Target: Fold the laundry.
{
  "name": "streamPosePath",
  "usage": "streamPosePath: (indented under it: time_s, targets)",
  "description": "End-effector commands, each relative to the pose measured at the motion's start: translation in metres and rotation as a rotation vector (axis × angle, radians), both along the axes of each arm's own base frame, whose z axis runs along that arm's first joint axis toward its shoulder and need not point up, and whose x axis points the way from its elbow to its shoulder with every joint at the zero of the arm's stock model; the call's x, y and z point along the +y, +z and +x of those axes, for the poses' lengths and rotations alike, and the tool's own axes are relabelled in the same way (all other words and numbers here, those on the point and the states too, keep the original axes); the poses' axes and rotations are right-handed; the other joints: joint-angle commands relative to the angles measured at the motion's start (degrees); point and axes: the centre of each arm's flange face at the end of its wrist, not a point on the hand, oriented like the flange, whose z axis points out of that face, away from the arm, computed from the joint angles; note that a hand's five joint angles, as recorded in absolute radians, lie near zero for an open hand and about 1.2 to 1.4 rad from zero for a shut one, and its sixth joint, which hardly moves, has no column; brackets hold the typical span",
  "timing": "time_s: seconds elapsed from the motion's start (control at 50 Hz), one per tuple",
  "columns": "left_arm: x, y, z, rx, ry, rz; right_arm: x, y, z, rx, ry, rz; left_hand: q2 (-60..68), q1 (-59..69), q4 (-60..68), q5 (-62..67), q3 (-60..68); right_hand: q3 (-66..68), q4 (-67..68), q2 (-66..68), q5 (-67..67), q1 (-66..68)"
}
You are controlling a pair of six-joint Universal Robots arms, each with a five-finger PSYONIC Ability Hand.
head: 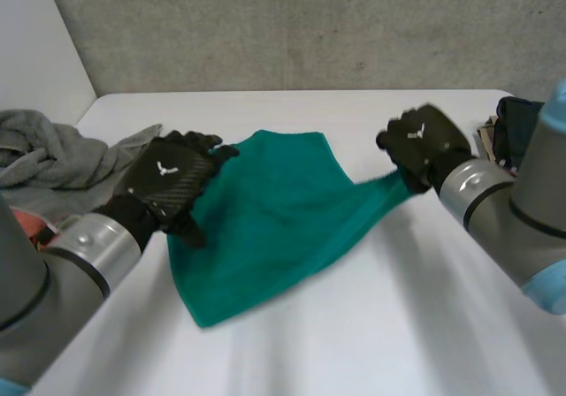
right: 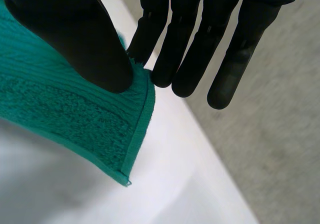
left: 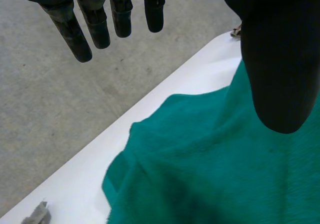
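A green towel lies spread on the white table, with its right corner pulled up and out to the right. My right hand is shut on that corner. In the right wrist view the thumb presses the towel's hemmed corner against the fingers. My left hand is open in the air above the towel's left edge. Its fingers are straight and spread, and its thumb hangs over the green towel without holding it.
A pile of grey cloth lies at the table's left side, close behind my left arm, with something reddish beneath it. Dark items sit at the table's right edge behind my right arm. The table's far edge runs just beyond the towel.
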Motion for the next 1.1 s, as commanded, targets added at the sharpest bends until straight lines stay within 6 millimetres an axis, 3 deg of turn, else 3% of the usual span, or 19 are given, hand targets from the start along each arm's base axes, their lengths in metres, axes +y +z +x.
streamPosePath:
  time_s: [0.02,0.24,0.44,0.6,0.8,0.88,0.98,1.1]
  targets:
    - [-0.042,-0.003,0.015,-0.004,0.014,0.004,0.025,0.047,0.006,-0.059,0.071,-0.078,-1.4,-0.9,-1.3,-2.3,-1.5,12.0,11.5,13.1,13.9,16.2]
    - [-0.097,-0.037,0.028,-0.138,-0.054,0.050,0.074,0.098,0.018,-0.137,0.221,-0.187,-1.4,-0.9,-1.3,-2.3,-1.5,12.0,11.5,13.1,13.9,16.2]
    - [-0.131,-0.071,0.019,-0.237,-0.080,0.045,0.101,0.113,0.020,-0.188,0.284,-0.203,-1.4,-0.9,-1.3,-2.3,-1.5,12.0,11.5,13.1,13.9,16.2]
    - [-0.159,-0.098,0.012,-0.265,-0.078,0.034,0.097,0.103,0.018,-0.181,0.274,-0.172,1.5,2.0,1.6,0.6,1.4,12.0,11.5,13.1,13.9,16.2]
    - [-0.183,-0.118,0.008,-0.311,-0.075,-0.012,0.083,0.087,0.015,-0.157,0.244,-0.130,22.3,22.9,22.4,21.4,22.2,12.0,11.5,13.1,13.9,16.2]
    - [-0.186,-0.119,0.006,-0.304,-0.075,-0.017,0.079,0.082,0.013,-0.151,0.233,-0.116,35.3,35.8,35.4,34.3,35.1,12.0,11.5,13.1,13.9,16.2]
    - [-0.185,-0.113,-0.001,-0.291,-0.063,-0.048,0.072,0.075,0.011,-0.143,0.216,-0.103,68.5,69.1,68.6,67.6,68.4,12.0,11.5,13.1,13.9,16.2]
    - [-0.180,-0.091,-0.003,-0.266,0.018,-0.109,0.063,0.072,0.008,-0.140,0.193,-0.104,68.6,69.1,68.7,67.7,68.5,12.0,11.5,13.1,13.9,16.2]
